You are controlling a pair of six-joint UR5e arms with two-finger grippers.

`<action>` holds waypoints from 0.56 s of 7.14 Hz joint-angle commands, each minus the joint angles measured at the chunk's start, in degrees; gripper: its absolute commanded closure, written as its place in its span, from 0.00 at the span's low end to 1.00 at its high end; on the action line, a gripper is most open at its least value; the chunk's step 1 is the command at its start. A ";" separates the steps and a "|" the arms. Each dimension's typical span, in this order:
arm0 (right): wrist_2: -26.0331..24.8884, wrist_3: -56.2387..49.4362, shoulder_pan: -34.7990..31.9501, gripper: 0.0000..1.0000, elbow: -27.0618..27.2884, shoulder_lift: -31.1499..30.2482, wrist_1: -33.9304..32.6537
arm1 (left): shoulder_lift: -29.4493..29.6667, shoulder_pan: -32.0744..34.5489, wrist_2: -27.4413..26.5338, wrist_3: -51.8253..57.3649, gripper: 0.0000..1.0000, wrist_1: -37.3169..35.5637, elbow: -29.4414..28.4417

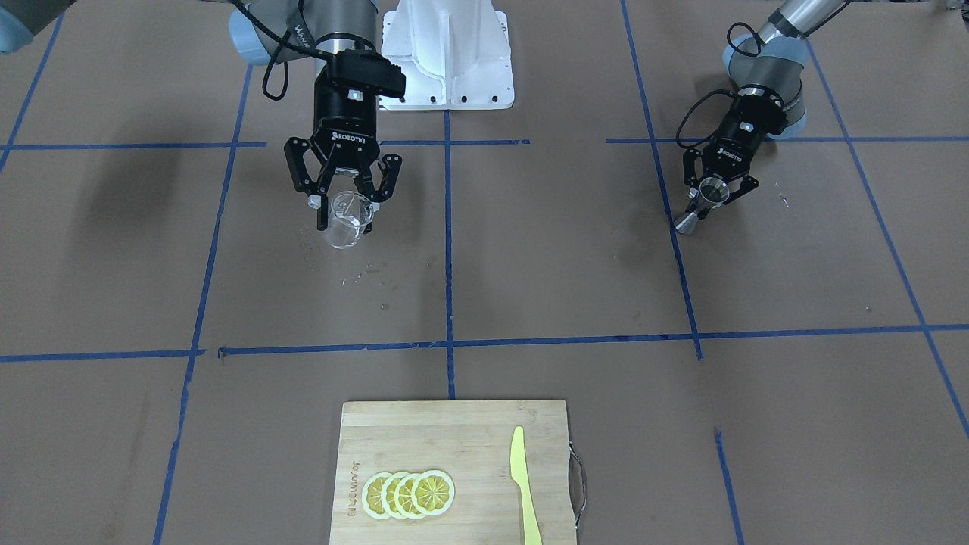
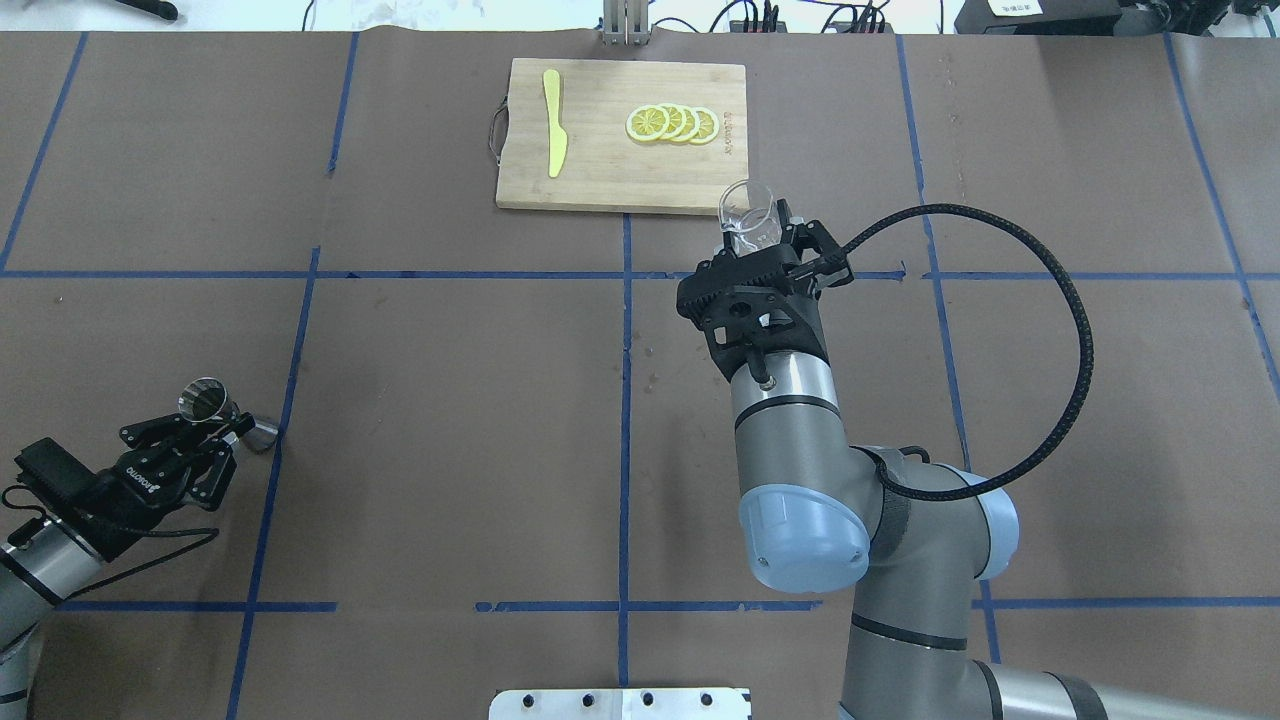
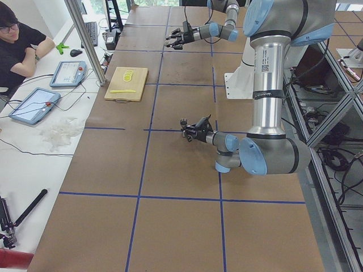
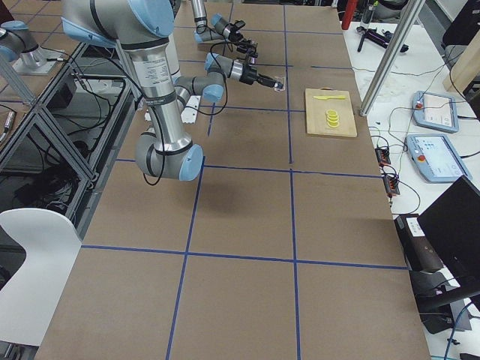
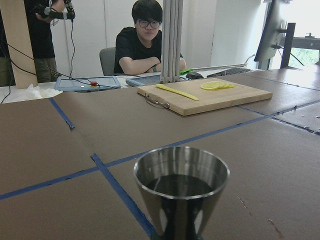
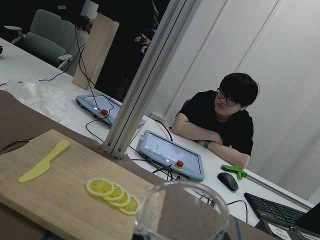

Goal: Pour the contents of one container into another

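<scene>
Brown taped table [image 1: 530,265]: right gripper [image 1: 346,208] clamps cup [image 1: 342,225] between its fingertips; left gripper [image 1: 714,195], well apart, pinches jigger [image 1: 687,220].

Worktop [image 1: 530,250]: brown paper cover, blue tape lines [image 1: 448,250] in grid pattern. Glass cup [image 1: 344,221]: clear, colourless. Jigger [image 1: 700,203]: silvery-grey metal, mirror sheen, dark inside in left wrist view. Right gripper [image 1: 346,208], left gripper [image 1: 709,198]: black, white lettering. Arm tubes [image 2: 785,420]: silver-grey; joint caps [image 2: 800,530]: pale blue. Cutting board [image 1: 454,439], worktop's operator-side edge: pale wood grain. Lemon slices [image 1: 409,494]: yellow, whitish rims. Knife [image 1: 524,484]: yellow-green. Base plate [image 1: 447,60], robot-side edge: white.
</scene>
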State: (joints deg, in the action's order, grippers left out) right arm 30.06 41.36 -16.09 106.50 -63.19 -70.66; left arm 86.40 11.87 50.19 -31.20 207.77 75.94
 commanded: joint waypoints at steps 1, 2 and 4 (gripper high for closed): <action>0.00 -0.05 0.00 1.00 -0.06 0.00 0.00 | 0.00 -0.01 0.00 0.09 0.83 0.00 0.00; 0.00 -0.05 0.00 1.00 -0.06 0.00 0.00 | 0.00 -0.01 0.00 0.00 0.81 0.00 0.00; 0.00 -0.05 0.00 1.00 -0.06 0.00 0.00 | 0.00 -0.09 -0.18 0.09 0.78 0.00 0.00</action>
State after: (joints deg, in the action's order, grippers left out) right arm 30.06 41.31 -16.08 106.44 -63.19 -70.66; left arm 86.40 11.83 50.10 -31.13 207.77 75.94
